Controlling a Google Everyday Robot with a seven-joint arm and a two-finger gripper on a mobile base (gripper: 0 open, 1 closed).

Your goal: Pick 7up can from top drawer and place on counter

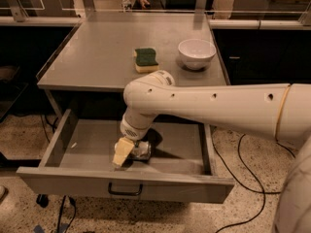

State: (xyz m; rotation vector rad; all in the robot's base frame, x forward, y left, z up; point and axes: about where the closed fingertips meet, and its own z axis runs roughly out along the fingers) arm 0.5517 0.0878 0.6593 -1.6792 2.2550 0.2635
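- Roughly midway: drawer (73,181) pulled open, hand (130,151) low inside it, right against the can (142,150).
- Can lying near the drawer's front, below the table's (97,52) front edge, not yet lifted.
- Cannot tell whether the hand is closed on the can or merely beside it.
- Left to do: secure grip, lift clear, set down toward the table's left edge, away from sponge (146,59) and bowl (196,53).

Surface (97,52) and drawer (92,144) are showing matt grey metal. Can (142,151) is glinting as dented silvery aluminium. Hand (128,153), sitting in drawer at can, is looking matt pale-yellow plastic. Arm (204,101) shell is reading smooth cream; bowl (197,52) glossy white.
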